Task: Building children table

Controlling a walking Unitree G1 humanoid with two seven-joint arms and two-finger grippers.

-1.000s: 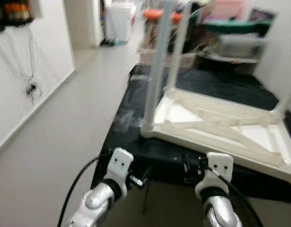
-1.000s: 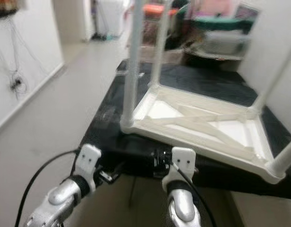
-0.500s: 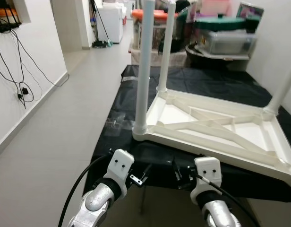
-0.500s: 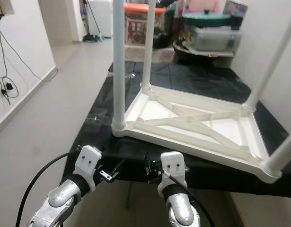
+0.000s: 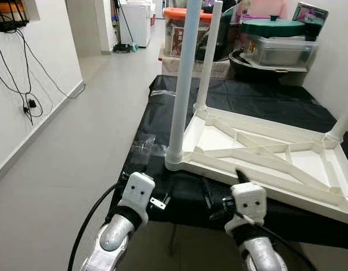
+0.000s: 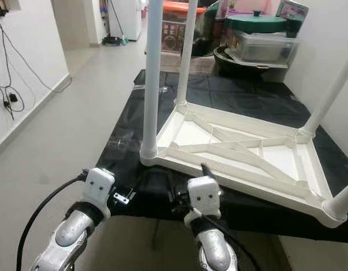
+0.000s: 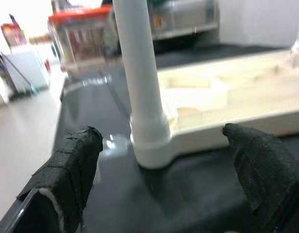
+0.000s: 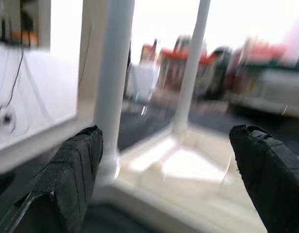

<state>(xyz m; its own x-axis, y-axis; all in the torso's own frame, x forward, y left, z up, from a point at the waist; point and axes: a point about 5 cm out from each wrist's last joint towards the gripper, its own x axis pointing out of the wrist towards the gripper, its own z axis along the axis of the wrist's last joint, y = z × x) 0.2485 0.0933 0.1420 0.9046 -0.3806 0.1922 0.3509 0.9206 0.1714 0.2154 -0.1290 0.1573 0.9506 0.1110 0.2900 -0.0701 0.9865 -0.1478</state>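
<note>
A white plastic children's table (image 5: 259,161) lies upside down on a black-covered bench (image 5: 259,99). Its legs point up: a near-left leg (image 5: 181,84), a far-left leg (image 5: 208,56) and right legs (image 6: 326,107). My left gripper (image 5: 162,199) hovers low at the bench's front edge, just before the near-left leg. In the left wrist view it (image 7: 159,133) is open, with that leg's socket (image 7: 149,141) between the fingers (image 7: 74,170). My right gripper (image 5: 223,189) is beside it, facing the table's front rim. It (image 8: 166,132) is open, holding nothing.
Bare grey floor (image 5: 78,141) runs along the bench's left side to a white wall with hanging cables (image 5: 27,84). Lidded storage bins (image 5: 275,45) crowd the far end. A small clear bag (image 5: 143,145) lies on the cloth. A white wall (image 6: 326,51) bounds the right.
The whole view has shifted and gone from blurred to sharp, so the camera moved. Both grippers sit slightly nearer the table's near-left corner, and a right finger now sticks up.
</note>
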